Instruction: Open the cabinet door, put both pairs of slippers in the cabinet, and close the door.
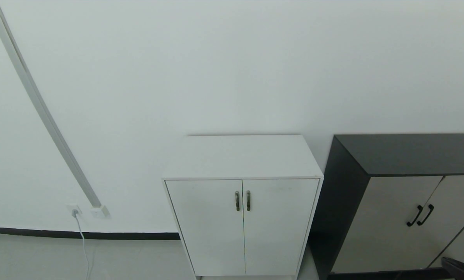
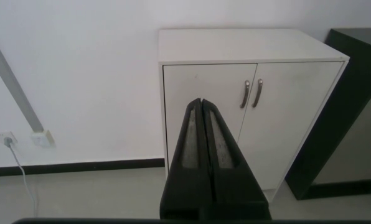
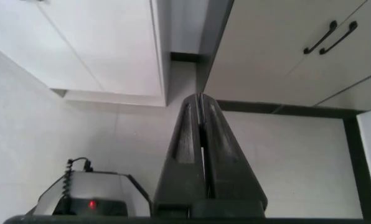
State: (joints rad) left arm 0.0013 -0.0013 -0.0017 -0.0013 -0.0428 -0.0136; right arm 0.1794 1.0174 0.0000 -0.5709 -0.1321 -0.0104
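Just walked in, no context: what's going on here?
Nothing is being handled yet. The white cabinet stands against the wall with both doors closed, so the first step is not yet done. The left gripper is shut and empty, facing the cabinet's handles from a distance. The right gripper is also shut and empty, held low in front of the dark cabinet.

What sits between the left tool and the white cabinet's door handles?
Nothing visible. The left tool, shut, faces the white cabinet across open space; both doors are closed and the handles are unobstructed.
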